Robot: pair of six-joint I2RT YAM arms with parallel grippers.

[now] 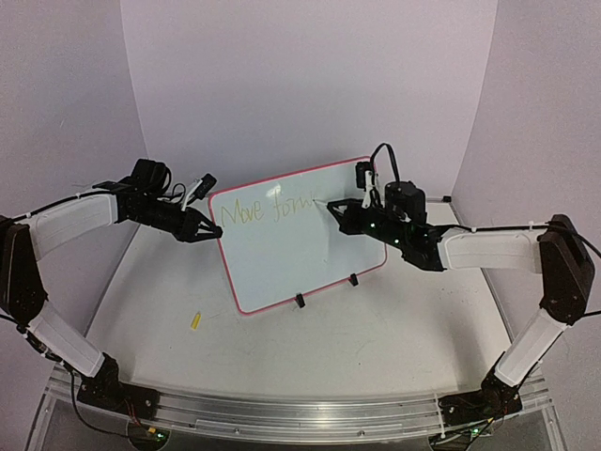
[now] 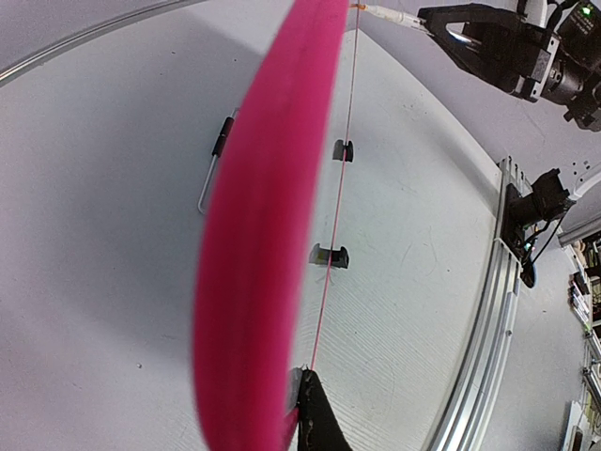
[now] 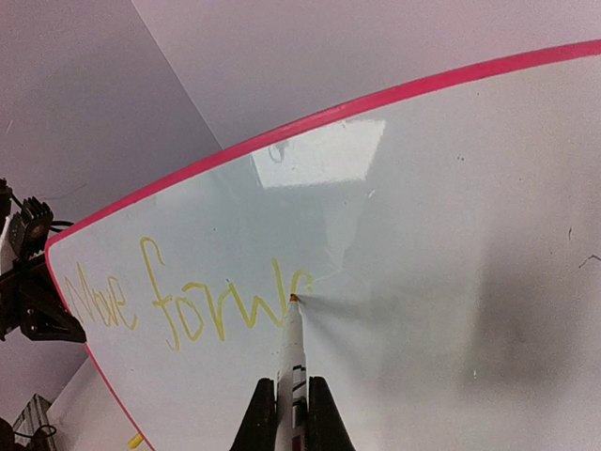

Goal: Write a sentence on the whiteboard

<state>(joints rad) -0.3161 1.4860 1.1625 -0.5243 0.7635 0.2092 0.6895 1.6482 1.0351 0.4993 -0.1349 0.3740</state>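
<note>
The whiteboard (image 1: pixel 300 249) stands tilted on the table, white with a red-pink rim. Yellow-green cursive on it (image 1: pixel 268 209) reads "Move forw" plus the start of one more letter. My left gripper (image 1: pixel 214 232) is shut on the board's left edge; in the left wrist view the blurred pink rim (image 2: pixel 258 235) runs up from my gripper (image 2: pixel 305 390). My right gripper (image 1: pixel 343 214) is shut on a white marker (image 3: pixel 293 343). The marker's tip touches the board at the end of the writing (image 3: pixel 188 305). The right gripper (image 3: pixel 292 413) sits just below the line.
A small yellow marker cap (image 1: pixel 195 320) lies on the table left of the board's lower corner. Two black feet (image 1: pixel 300 301) hold the board's bottom edge. A metal rail (image 1: pixel 300 413) runs along the near table edge. Walls close the back and sides.
</note>
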